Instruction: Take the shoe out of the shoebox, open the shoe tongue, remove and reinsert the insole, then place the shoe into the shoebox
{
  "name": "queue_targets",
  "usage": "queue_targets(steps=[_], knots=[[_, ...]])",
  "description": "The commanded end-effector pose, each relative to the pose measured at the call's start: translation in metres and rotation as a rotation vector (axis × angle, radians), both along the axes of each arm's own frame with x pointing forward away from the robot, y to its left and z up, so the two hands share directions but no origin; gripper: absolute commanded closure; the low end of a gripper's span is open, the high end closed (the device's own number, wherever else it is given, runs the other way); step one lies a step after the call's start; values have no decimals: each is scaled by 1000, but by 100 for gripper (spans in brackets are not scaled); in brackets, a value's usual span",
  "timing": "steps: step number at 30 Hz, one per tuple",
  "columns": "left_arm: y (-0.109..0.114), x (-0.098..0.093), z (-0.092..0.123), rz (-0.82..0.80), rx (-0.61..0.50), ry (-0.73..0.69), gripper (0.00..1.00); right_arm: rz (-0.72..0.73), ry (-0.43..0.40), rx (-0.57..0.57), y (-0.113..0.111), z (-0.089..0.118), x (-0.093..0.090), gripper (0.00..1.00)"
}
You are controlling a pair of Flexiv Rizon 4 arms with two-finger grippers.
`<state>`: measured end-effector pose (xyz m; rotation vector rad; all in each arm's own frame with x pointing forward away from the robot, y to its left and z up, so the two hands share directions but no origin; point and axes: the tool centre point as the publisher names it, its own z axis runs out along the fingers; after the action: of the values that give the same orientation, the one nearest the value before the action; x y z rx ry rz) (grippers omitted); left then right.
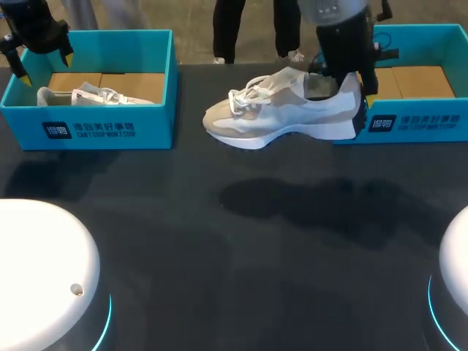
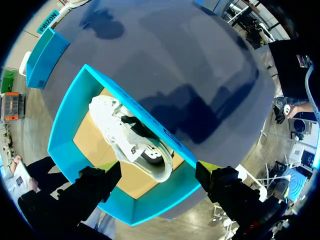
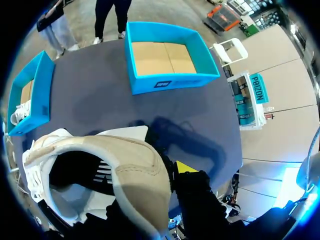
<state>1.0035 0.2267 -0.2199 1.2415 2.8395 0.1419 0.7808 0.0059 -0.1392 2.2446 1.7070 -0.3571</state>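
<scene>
My right gripper (image 1: 349,91) was clamped on the heel of the white shoe (image 1: 278,110), above the table (image 1: 219,256) at 12 o'clock, toe toward 9. My left gripper (image 1: 47,64), fingers apart, hovered over the left shoebox (image 1: 110,128) at 10 o'clock.

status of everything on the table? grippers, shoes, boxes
held shoe: lifted off the table, laced
right gripper: shut on held shoe at the heel
left gripper: open, above left shoebox
second shoe: lying in left shoebox
left shoebox: lidless, one shoe inside
right shoebox: lidless, empty
</scene>
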Motion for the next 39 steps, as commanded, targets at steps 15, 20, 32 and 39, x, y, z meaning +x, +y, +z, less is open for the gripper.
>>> queue_targets(steps=[15, 20, 32, 39], knots=[[0, -1, 1, 0, 2, -1, 0, 50, -7, 27, 2, -26, 5, 100], [0, -1, 1, 0, 2, -1, 0, 78, -30, 43, 1, -48, 4, 100], [0, -1, 1, 0, 2, -1, 0, 118, -34, 116, 1, -99, 11, 100], [0, -1, 1, 0, 2, -1, 0, 119, -37, 125, -2, -126, 15, 100]])
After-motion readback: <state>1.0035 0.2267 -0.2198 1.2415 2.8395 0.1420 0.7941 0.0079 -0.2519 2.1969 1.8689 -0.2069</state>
